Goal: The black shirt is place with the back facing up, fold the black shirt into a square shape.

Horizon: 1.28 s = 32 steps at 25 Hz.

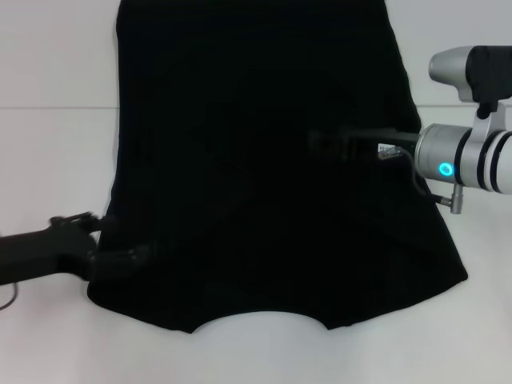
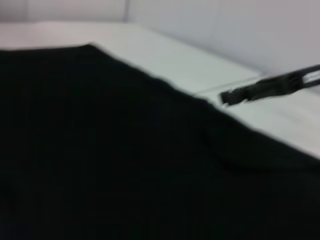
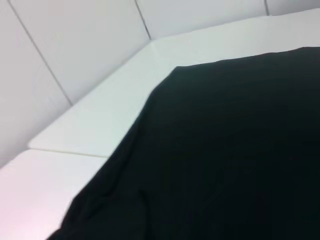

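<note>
The black shirt (image 1: 256, 120) lies spread flat on the white table, plain side up, with its curved neckline at the near edge. No lettering shows. My left gripper (image 1: 132, 258) sits at the shirt's near left edge, held clear above the cloth. My right gripper (image 1: 320, 144) reaches in from the right and hovers over the middle right of the shirt. In the left wrist view the shirt (image 2: 100, 150) fills most of the picture, with the right gripper (image 2: 235, 95) farther off beyond its edge. The right wrist view shows only the shirt (image 3: 240, 150), the table and the wall panels.
The white table (image 1: 48, 160) shows bare on both sides of the shirt and in front of the neckline. A seam line crosses the table behind the arms. White wall panels (image 3: 75, 45) stand behind the table's far corner.
</note>
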### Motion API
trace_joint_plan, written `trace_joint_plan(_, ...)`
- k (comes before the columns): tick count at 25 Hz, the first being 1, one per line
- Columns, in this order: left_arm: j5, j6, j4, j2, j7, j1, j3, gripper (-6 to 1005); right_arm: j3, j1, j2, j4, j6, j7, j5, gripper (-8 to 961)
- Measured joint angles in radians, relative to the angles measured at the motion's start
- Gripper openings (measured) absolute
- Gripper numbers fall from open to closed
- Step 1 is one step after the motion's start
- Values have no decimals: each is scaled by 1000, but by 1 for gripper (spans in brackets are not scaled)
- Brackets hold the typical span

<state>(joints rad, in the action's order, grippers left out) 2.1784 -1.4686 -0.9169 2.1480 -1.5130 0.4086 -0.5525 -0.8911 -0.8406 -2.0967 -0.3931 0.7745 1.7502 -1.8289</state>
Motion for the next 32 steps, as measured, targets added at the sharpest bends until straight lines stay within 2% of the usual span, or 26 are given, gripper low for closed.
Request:
trace_joint_plan(2, 48, 2, -8, -3, -2, -4, 35, 873, 0, 0, -1, 16, 12, -23, 34, 714)
trace_joint_plan(5, 125, 37, -10, -4, -3, -10, 64, 873, 0, 1, -1, 30, 19, -44, 73, 706)
trace_joint_plan(8, 147, 53, -8, -1, -1, -14, 64, 873, 0, 2, -1, 33, 21, -48, 84, 705)
trace_joint_plan(23, 154, 106, 40, 6, 8, -5, 28, 873, 0, 9, 0, 34, 34, -50, 86, 702)
trace_joint_plan(31, 153, 199, 71, 8, -2, 9, 18, 871, 0, 13, 0, 34, 36, -50, 86, 703)
trace_joint_plan(32, 154, 205, 81, 7, -2, 14, 17, 845, 0, 13, 0, 33, 36, -50, 86, 703)
